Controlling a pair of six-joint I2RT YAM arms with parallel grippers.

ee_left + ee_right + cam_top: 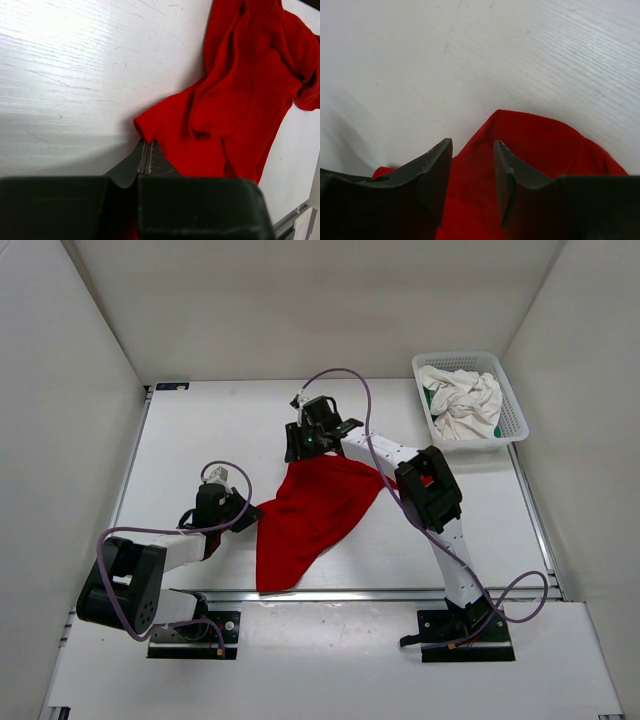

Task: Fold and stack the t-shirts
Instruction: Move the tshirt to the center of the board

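So the whole thing sits on a white table [200,440], and up close in the wrist views the top has a faint wood-grain texture. Upper right of the frame there's a white plastic mesh basket [515,410], parked on the table's far right corner. Plain white walls box it in: left [60,440], back [320,300] and right [590,440]. A metal rail [350,593] runs along the table's near edge. There's also a small dark tag [172,386] at the table's upper left corner, too small to read.
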